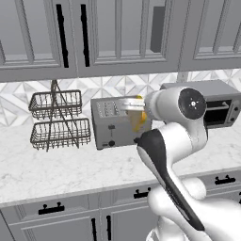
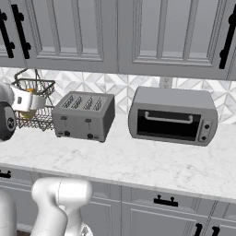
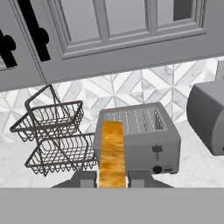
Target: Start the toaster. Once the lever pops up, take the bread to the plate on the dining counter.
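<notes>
The bread [image 3: 112,153], a thin golden-yellow slice, is held on edge between the two fingers of the gripper [image 3: 112,178], which are closed against its two flat faces. In the hand view the slice rises from the fingertips towards 12 o'clock and covers the left end of the toaster [image 3: 144,138] behind it. The slice is lifted clear of the slots. In the left base view the bread [image 1: 138,117] is seen at the end of the hand, in front of the right part of the toaster [image 1: 113,123]. In the right base view only a small yellow part is seen at the hand, at about 9 o'clock from the toaster [image 2: 85,115].

The toaster stands on the marble counter [image 2: 138,161] under the grey wall cabinets [image 2: 115,32]. A two-tier wire basket [image 1: 59,120] is placed just beside it at 9 o'clock, and the toaster oven [image 2: 173,115] is placed near it at 3 o'clock. The slots of the toaster are seen from above, and nothing can be made out inside them.
</notes>
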Controlling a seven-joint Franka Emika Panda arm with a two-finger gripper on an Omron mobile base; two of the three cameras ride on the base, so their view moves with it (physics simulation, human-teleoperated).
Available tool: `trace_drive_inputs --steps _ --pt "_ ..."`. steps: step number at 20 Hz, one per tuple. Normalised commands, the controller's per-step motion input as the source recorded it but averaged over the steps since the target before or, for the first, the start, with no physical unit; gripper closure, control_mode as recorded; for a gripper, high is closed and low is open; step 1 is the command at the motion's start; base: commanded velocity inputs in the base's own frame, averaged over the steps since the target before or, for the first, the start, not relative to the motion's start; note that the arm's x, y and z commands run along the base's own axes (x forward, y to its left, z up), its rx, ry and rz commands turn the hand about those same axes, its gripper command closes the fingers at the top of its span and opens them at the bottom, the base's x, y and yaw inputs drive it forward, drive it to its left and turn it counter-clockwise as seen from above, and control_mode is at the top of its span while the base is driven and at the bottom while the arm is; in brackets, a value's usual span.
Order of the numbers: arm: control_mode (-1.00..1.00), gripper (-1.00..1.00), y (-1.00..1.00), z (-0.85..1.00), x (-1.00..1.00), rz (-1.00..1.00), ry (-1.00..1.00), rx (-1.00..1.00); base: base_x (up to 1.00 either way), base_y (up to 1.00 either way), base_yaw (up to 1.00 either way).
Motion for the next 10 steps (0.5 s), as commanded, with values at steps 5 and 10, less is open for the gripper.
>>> trace_drive_inputs --steps 5,10 --pt "-1.00 1.00 -0.13 -0.17 -0.85 0.00 0.05 -0.09 0.00 0.00 0.00" --pt "-1.00 1.00 -0.27 -0.06 -0.26 0.00 0.08 -0.07 0.00 0.00 0.00"
